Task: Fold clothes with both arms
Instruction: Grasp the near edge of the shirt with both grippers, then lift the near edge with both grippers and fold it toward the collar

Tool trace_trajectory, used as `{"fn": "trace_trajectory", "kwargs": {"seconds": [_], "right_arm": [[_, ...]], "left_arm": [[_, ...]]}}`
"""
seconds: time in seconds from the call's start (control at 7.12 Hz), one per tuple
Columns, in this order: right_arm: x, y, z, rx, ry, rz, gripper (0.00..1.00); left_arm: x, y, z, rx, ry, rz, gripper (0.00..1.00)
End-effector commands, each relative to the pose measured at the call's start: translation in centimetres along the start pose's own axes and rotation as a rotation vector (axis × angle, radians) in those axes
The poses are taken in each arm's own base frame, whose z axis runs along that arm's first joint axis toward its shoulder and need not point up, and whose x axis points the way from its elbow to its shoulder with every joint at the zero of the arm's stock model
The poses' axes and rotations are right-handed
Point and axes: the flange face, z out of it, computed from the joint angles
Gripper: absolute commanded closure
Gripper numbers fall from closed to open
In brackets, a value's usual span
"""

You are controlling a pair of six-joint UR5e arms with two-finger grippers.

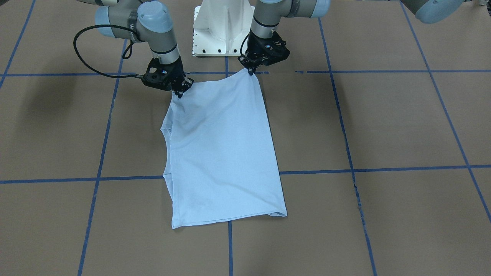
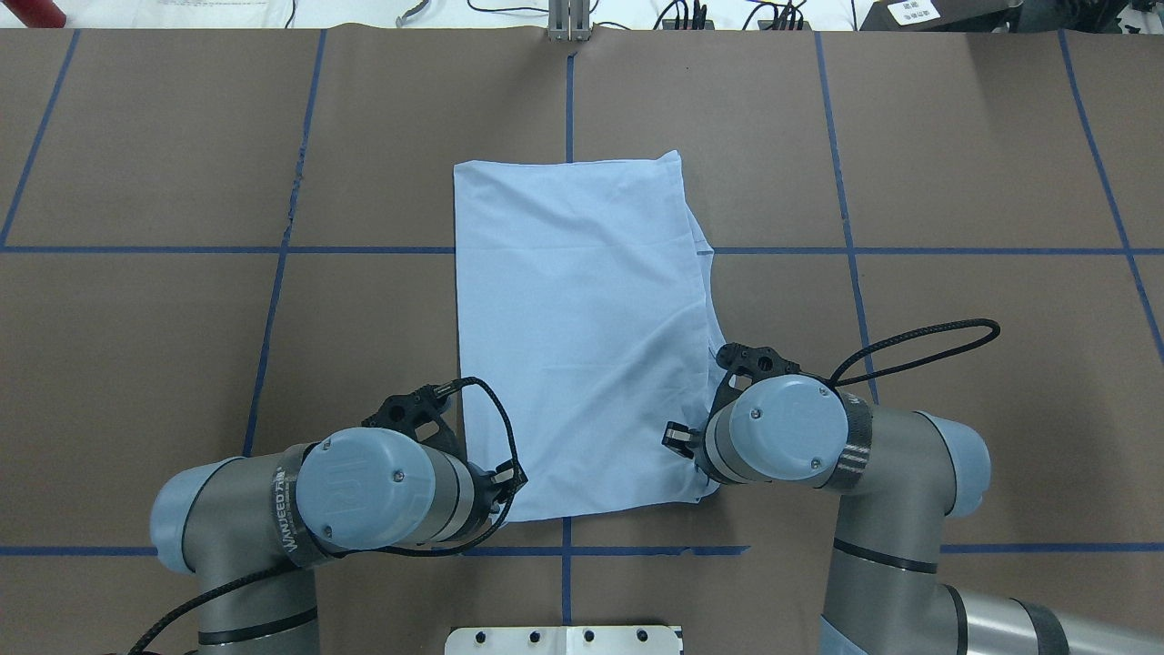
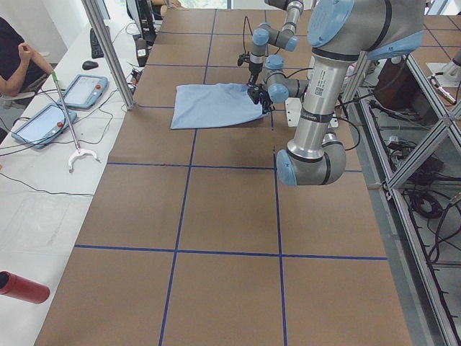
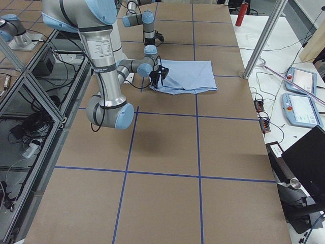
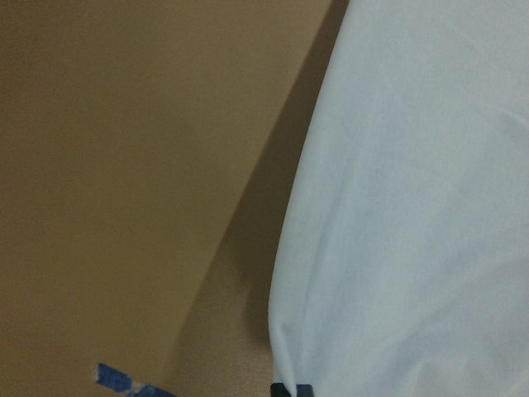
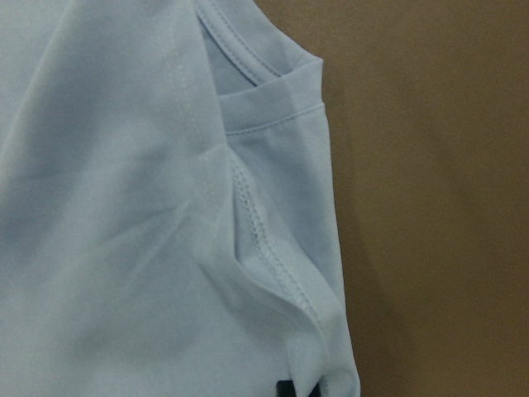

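The pale light-blue T-shirt [image 1: 222, 153] lies folded lengthwise on the brown table, also in the overhead view [image 2: 573, 318]. Its chest print is hidden. My left gripper [image 1: 251, 72] is shut on the shirt's near-robot corner. My right gripper [image 1: 179, 93] is shut on the other near-robot corner, by the sleeve. Both corners are raised slightly off the table; the far hem lies flat. The left wrist view shows plain cloth [image 5: 413, 207] pinched at the bottom edge. The right wrist view shows the sleeve seam [image 6: 248, 207]. In the overhead view both grippers are mostly hidden under their wrists.
The white pedestal base [image 1: 222, 30] stands just behind the shirt's held edge. Blue tape lines [image 2: 282, 250] grid the brown table. In the left side view, an operator [image 3: 14, 58], control pendants [image 3: 79, 90] and a metal post [image 3: 108, 50] are off the table's far side.
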Motion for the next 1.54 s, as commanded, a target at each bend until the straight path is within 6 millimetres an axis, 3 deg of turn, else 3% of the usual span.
{"fn": "trace_trajectory", "kwargs": {"seconds": [0.0,0.42,0.56,0.84,1.12,1.26,1.4], "right_arm": [[-0.8,0.0,-0.4,0.0,-0.014,0.0,1.0],[-0.6,-0.4,-2.1,-0.017,-0.039,0.008,1.0],[-0.1,0.0,-3.6,-0.041,-0.061,0.004,1.0],[2.3,2.7,-5.4,-0.079,-0.075,-0.034,1.0],[2.7,4.6,-6.3,-0.111,-0.09,-0.06,1.0],[2.2,4.5,-6.1,-0.118,-0.094,-0.06,1.0],[0.3,1.6,-7.5,-0.074,-0.135,-0.071,1.0]], "left_arm": [[0.0,0.1,0.0,-0.001,0.0,0.001,1.0],[-0.3,0.3,-0.9,-0.005,0.012,0.004,1.0],[-0.5,2.0,-2.3,-0.034,0.035,0.021,1.0],[-2.6,5.3,-3.5,-0.093,0.036,0.052,1.0],[-4.4,6.2,-5.6,-0.121,0.044,0.07,1.0],[-4.2,6.3,-6.0,-0.115,0.018,0.078,1.0],[-3.7,4.7,-6.5,-0.088,0.022,0.062,1.0]]}}
